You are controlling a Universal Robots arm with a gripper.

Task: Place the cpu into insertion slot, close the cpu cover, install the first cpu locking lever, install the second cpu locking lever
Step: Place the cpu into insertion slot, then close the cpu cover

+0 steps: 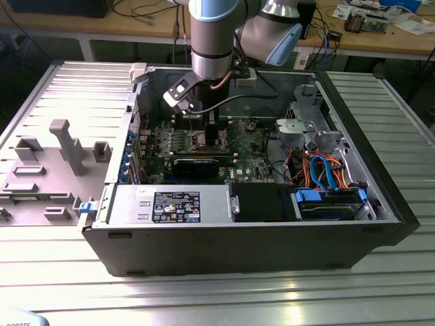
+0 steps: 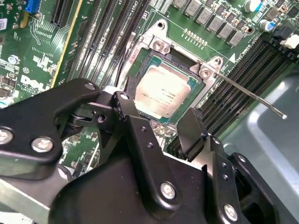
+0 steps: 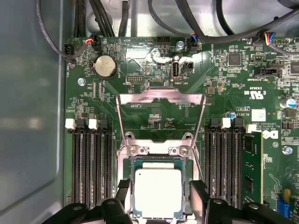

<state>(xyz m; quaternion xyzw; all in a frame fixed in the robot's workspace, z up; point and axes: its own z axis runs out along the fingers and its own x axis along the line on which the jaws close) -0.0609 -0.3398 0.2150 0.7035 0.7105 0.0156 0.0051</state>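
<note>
My claw [image 3: 160, 186] straddles the cpu [image 3: 158, 196], fingers [image 3: 123, 190] apart — it lies seated in the insertion slot [image 3: 161, 162], cpu cover [image 3: 161, 99] raised for access.

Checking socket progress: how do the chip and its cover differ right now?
The chip is a solid silver square; the cover is a thin frame with a large cut-out. The chip lies flat in the socket; the cover stands swung open, off it. The cover looks larger than the chip. Both are silvery squares.
</note>
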